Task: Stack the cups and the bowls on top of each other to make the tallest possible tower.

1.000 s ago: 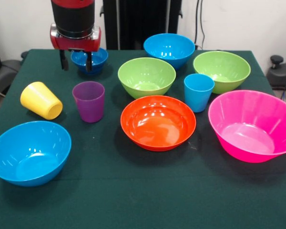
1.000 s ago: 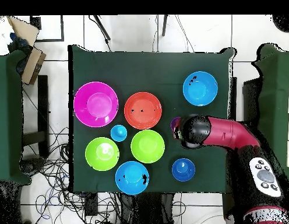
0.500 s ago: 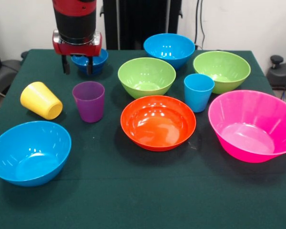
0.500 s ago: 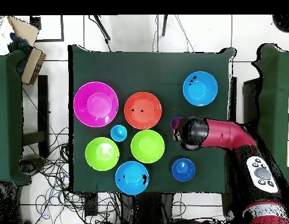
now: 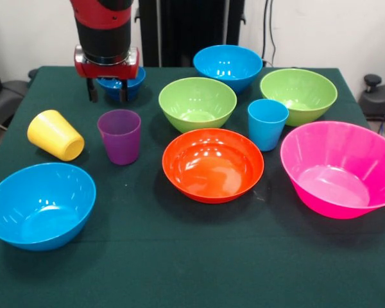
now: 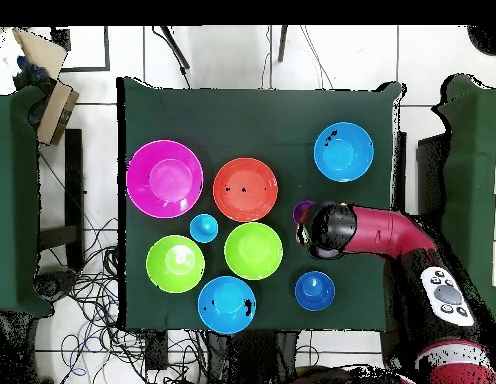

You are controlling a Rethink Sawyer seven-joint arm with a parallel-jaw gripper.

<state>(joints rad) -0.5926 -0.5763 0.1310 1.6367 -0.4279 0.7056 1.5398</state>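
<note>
Front view, left to right: light blue bowl point(image 5: 40, 204) at near edge. Yellow cup point(image 5: 55, 135) tipped on side. Gripper point(image 5: 107, 92) hanging above purple cup point(image 5: 120, 136), fingers spread, empty, before small dark blue bowl point(image 5: 129, 78). Orange bowl point(image 5: 213, 165) mid-table. Blue cup point(image 5: 267, 123) upright. Pink bowl point(image 5: 341, 168) at right.
</note>
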